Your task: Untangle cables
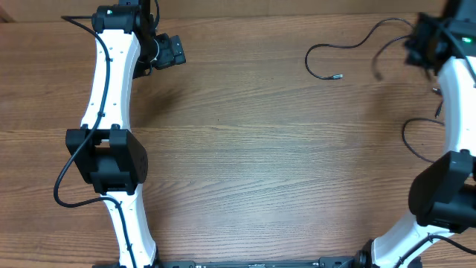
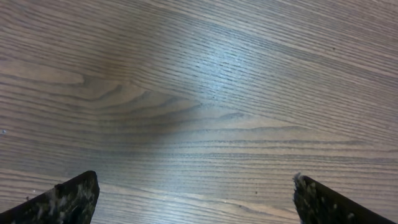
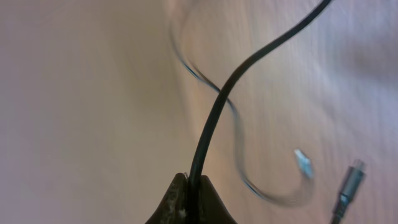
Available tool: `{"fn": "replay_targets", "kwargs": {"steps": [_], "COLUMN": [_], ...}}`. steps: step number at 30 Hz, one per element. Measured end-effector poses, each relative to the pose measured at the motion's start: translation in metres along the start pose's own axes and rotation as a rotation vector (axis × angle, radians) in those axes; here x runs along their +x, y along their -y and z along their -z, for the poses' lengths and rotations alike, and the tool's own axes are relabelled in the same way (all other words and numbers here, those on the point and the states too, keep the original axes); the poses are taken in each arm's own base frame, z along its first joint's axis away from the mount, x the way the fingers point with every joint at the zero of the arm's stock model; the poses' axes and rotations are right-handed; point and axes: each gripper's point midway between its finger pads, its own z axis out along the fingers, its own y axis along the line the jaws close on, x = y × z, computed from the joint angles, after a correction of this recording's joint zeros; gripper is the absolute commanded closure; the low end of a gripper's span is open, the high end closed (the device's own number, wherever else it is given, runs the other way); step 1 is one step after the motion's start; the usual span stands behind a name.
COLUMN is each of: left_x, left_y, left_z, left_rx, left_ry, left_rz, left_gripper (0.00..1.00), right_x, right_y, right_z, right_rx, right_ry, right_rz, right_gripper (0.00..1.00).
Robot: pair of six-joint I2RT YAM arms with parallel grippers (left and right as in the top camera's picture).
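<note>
Black cables lie at the back right of the wooden table, one curling to a silver plug. Another loop lies beside the right arm. My right gripper is shut on a black cable that rises from between its fingers; it sits at the far right edge in the overhead view. A second, blurred cable crosses under the held one, and a plug end lies at the lower right. My left gripper is open and empty over bare wood, at the back left.
The wooden table top fills the view. The left arm stretches along the left side, the right arm along the right edge. Arm supply cables hang near each base.
</note>
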Motion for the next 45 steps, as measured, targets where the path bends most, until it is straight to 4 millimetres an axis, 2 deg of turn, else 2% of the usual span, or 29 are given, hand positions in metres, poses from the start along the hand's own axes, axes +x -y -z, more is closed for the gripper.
{"fn": "replay_targets", "kwargs": {"steps": [3, 6, 9, 12, 14, 15, 17, 18, 19, 22, 24, 27, 29, 32, 36, 38, 39, 41, 45], "left_x": [0.0, 0.0, 0.0, 0.0, 0.0, 0.0, 0.0, 0.0, 0.0, 0.0, 0.0, 0.0, 0.0, 0.0, 0.0, 0.0, 0.0, 0.0, 0.0], "left_y": [0.0, 0.0, 0.0, 0.0, 0.0, 0.0, 0.0, 0.0, 0.0, 0.0, 0.0, 0.0, 0.0, 0.0, 0.0, 0.0, 0.0, 0.0, 0.0], "left_z": [0.0, 0.0, 0.0, 0.0, 0.0, 0.0, 0.0, 0.0, 0.0, 0.0, 0.0, 0.0, 0.0, 0.0, 0.0, 0.0, 0.0, 0.0, 0.0], "left_rx": [0.0, 0.0, 0.0, 0.0, 0.0, 0.0, 0.0, 0.0, 0.0, 0.0, 0.0, 0.0, 0.0, 0.0, 0.0, 0.0, 0.0, 0.0, 0.0], "left_ry": [0.0, 0.0, 0.0, -0.001, 0.0, -0.001, 0.0, -0.001, 0.0, 0.0, 0.0, 0.0, 0.0, 0.0, 0.0, 0.001, 0.0, 0.001, 0.0], "left_rz": [0.0, 0.0, -0.002, -0.003, -0.003, -0.003, -0.003, -0.003, -0.003, -0.003, -0.003, -0.003, -0.003, -0.003, -0.003, -0.003, -0.003, -0.003, -0.003], "left_gripper": [0.0, 0.01, 0.0, 0.0, 0.01, 0.0, 0.01, 0.01, 0.01, 0.0, 0.0, 0.01, 0.01, 0.0, 0.01, 0.01, 0.01, 0.01, 0.0], "right_x": [0.044, 0.078, 0.109, 0.123, 0.123, 0.12, 0.114, 0.112, 0.11, 0.117, 0.127, 0.142, 0.146, 0.144, 0.127, 0.115, 0.11, 0.101, 0.085], "right_y": [0.008, 0.002, -0.006, -0.01, -0.016, -0.02, -0.025, -0.025, -0.024, -0.027, -0.031, -0.03, -0.022, -0.024, -0.029, -0.027, -0.024, -0.011, 0.025], "right_z": [-0.001, -0.006, -0.019, -0.037, -0.051, -0.059, -0.077, -0.083, -0.093, -0.108, -0.109, -0.097, -0.079, -0.03, 0.067, 0.128, 0.142, 0.182, 0.23], "right_rx": [0.026, -0.016, -0.078, -0.129, -0.175, -0.198, -0.231, -0.237, -0.237, -0.255, -0.272, -0.267, -0.227, -0.21, -0.223, -0.248, -0.247, -0.239, -0.182], "right_ry": [-0.062, -0.066, -0.02, 0.057, 0.106, 0.134, 0.179, 0.189, 0.196, 0.168, 0.129, 0.061, 0.019, -0.013, -0.015, 0.002, 0.005, 0.01, 0.023], "right_rz": [0.037, 0.076, 0.122, 0.144, 0.139, 0.136, 0.152, 0.168, 0.218, 0.4, 0.545, 0.787, 0.908, 1.006, 1.057, 1.077, 1.084, 1.112, 1.156], "right_gripper": [0.96, 0.96, 0.96, 0.96, 0.95, 0.85, 0.28, 0.06, 0.0, 0.0, 0.0, 0.0, 0.0, 0.0, 0.0, 0.0, 0.0, 0.0, 0.0]}}
